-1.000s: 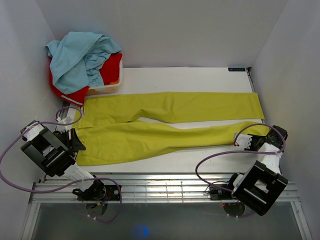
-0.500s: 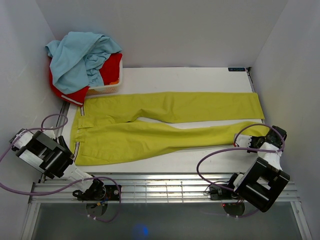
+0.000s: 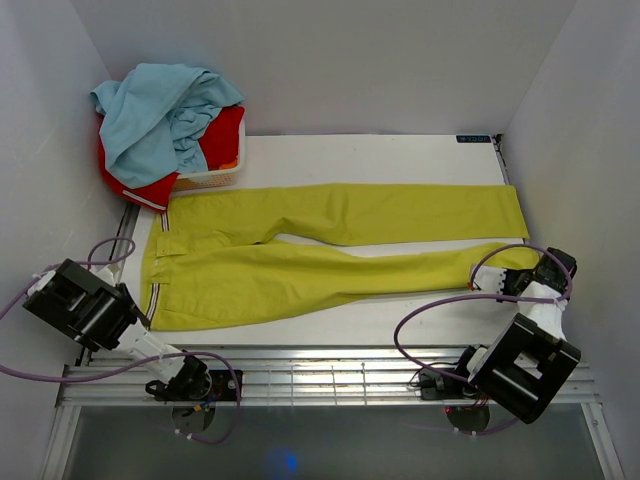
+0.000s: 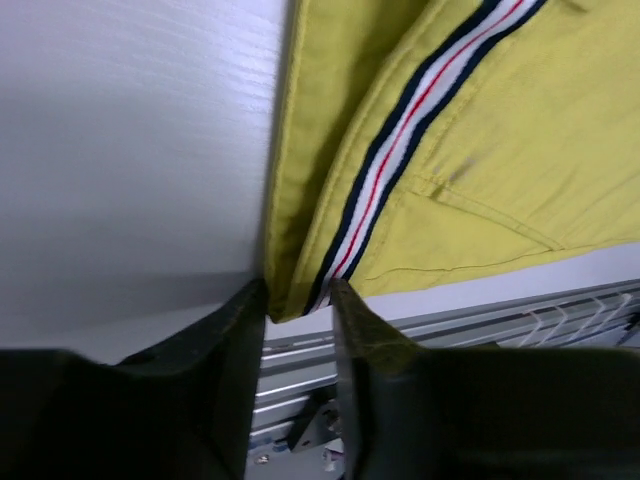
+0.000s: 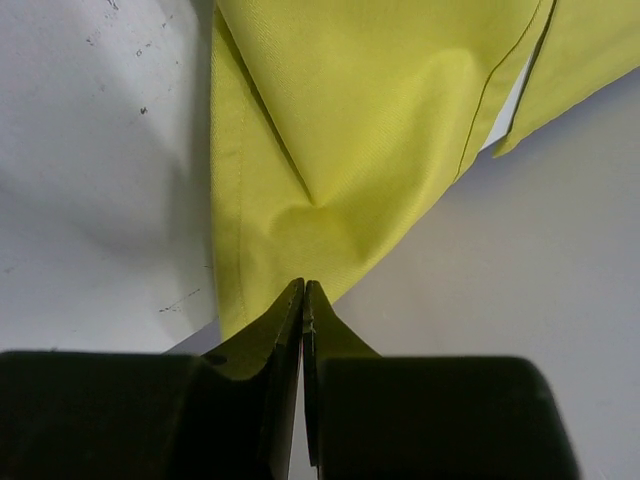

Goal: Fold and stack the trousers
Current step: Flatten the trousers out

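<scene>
basket [image 3: 215, 180]: white, far-left table corner, heaped with light blue garment [image 3: 160, 110] over red garment [image 3: 225, 135] | table [image 3: 380, 155]: white, boxed by plain white walls [image 3: 330, 60] | trousers [image 3: 330, 250]: flat on table near basket, waist left, legs right | left gripper [image 4: 298, 295]: half-wide, astride striped waistband corner | right gripper [image 5: 303, 290]: shut just above near-leg hem

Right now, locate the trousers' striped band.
Top view: the striped band runs along the left end of the trousers, at the table's near-left corner. In the left wrist view its near end sits at the left gripper's fingertips.
</scene>
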You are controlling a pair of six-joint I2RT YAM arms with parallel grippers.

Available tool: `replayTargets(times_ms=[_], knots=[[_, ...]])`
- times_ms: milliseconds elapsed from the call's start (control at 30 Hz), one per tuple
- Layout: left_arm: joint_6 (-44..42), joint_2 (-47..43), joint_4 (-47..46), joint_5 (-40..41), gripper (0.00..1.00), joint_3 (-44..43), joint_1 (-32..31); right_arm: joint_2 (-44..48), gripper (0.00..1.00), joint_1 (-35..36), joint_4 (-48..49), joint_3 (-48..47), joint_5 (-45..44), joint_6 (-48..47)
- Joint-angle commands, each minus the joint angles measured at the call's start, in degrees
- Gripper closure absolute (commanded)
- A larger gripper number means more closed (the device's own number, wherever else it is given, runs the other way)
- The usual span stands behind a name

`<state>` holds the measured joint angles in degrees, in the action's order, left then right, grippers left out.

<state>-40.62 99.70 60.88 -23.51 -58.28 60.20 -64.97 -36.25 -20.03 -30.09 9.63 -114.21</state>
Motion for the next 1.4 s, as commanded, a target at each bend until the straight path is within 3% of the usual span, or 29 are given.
replayTargets(times_ms=[0,33,133,367,600,667,800,867,933,967,1000,1100,1167,1233,1267,1300,1367], knots=[[-1.0,2.2,-1.8,-3.8,0.61,0.6,0.3,0.1,0.92,0.2,-2.2,-2.5,1.1,-0.8],[-0.8,2.2,-1.7,-4.1,0.78,0.0,0.3,0.0,0.92,0.2,-2.7,-3.2,1.0,-0.7],[0.2,2.5,-0.7,-4.5,1.0,-4.7,1.2,-0.3,0.92,0.1,-4.1,-4.5,0.7,-0.7],[-0.2,5.9,3.0,-1.4,1.0,-20.0,3.7,-2.7,0.92,-1.6,-11.1,-11.9,0.4,-4.3],[-1.5,8.0,3.5,-1.1,1.0,-21.3,3.5,-3.1,0.91,-1.6,-15.6,-12.8,1.3,-5.0],[-1.7,7.7,3.4,-1.3,1.0,-19.4,3.6,-1.3,0.82,-1.5,-20.3,-11.9,1.2,-3.2],[-1.9,6.9,2.5,-2.3,1.0,-17.0,3.6,-1.6,0.51,-1.6,-24.8,-11.0,-0.7,7.8],[-1.7,7.2,2.6,-2.5,1.0,-16.7,3.6,-5.6,0.48,-1.8,-26.8,-14.0,-1.6,13.5],[-1.7,7.4,2.6,-2.4,1.0,-16.9,3.5,-10.4,0.3,-2.7,-31.4,-16.9,-1.5,15.5],[-1.9,7.4,2.6,-2.4,1.0,-17.1,3.5,-11.7,0.28,-2.7,-31.9,-18.7,-1.5,16.4],[-2.0,7.7,2.6,-2.4,1.0,-17.5,3.5,-12.9,0.2,-2.7,-32.0,-19.2,-1.4,16.8],[-2.1,7.6,2.5,-2.1,1.0,-17.8,3.5,-16.0,0.19,-2.3,-31.0,-19.8,-0.8,15.6],[-2.1,7.6,2.1,-2.0,1.0,-17.7,3.6,-17.9,0.2,-1.8,-29.8,-18.4,-2.1,15.0],[-1.7,8.1,1.9,-2.1,1.0,-17.6,3.6,-19.3,0.29,-0.9,-26.8,-16.6,-4.5,14.2],[-1.5,8.4,1.8,-2.1,1.0,-17.7,3.5,-19.8,0.38,-0.8,-25.7,-15.7,-5.5,13.8],[-1.2,8.8,1.8,-1.9,1.0,-17.9,3.6,-20.0,0.67,-0.8,-24.4,-14.3,-6.5,13.6],[-1.2,9.5,1.5,-1.2,1.0,-18.7,3.6,-20.4,0.87,-0.8,-20.9,-14.2,-8.8,12.5]])
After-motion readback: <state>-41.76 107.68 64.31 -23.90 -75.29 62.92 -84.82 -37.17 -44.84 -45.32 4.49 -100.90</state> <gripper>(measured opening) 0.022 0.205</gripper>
